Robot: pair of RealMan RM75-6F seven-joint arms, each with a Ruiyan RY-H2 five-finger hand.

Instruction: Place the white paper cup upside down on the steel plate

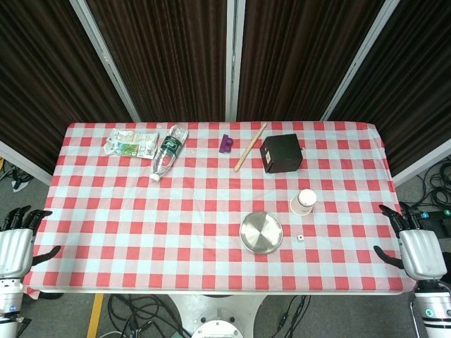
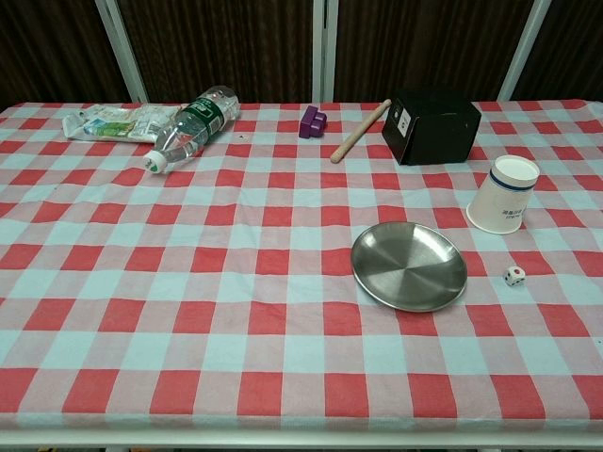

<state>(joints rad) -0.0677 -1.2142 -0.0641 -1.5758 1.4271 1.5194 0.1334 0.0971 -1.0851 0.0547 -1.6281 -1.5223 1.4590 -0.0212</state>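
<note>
The white paper cup [image 1: 304, 201] [image 2: 504, 194] stands upside down on the checked cloth, right of centre. Just in front and to its left lies the round steel plate [image 1: 261, 232] [image 2: 409, 266], with nothing on it. My left hand [image 1: 17, 243] hangs off the table's left edge with its fingers spread and nothing in it. My right hand [image 1: 416, 246] is off the right edge, likewise spread and holding nothing. Neither hand shows in the chest view.
A small white die [image 1: 301, 239] [image 2: 513, 275] lies right of the plate. Behind the cup is a black box [image 1: 282, 153] [image 2: 431, 125]. A wooden stick [image 1: 250, 147], purple block [image 1: 225, 144], plastic bottle [image 1: 169, 150] and crumpled wrapper [image 1: 130, 143] lie along the far side.
</note>
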